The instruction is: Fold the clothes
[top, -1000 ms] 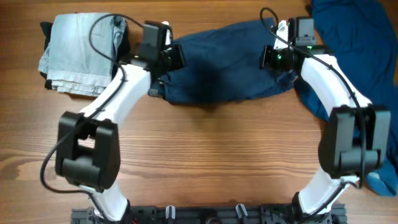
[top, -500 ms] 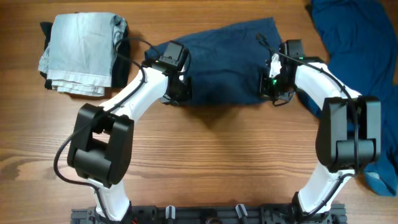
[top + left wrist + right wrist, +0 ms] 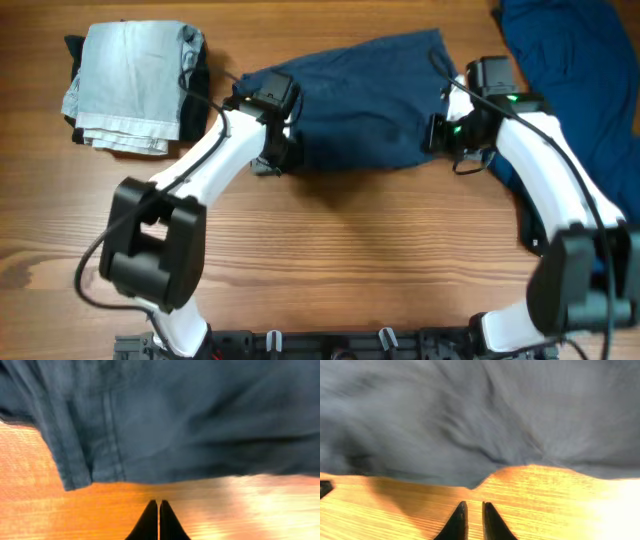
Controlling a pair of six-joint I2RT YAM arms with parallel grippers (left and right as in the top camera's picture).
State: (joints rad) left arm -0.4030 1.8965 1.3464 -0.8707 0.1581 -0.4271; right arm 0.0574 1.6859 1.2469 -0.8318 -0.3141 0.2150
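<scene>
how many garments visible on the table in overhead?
4: pale grey-blue folded piece top left, black piece beneath it, navy piece centre, teal-blue heap at right. That heap may hold more than one.

Place: robot work bench of a lab type, as shown by the fittings | Surface: wood-grain table, which shows in every view | Fittings: white-and-black left arm and right arm, fixed to a black mounting rail at the near edge | Goods: clothes laid out: grey-blue stack, navy piece, teal heap
</scene>
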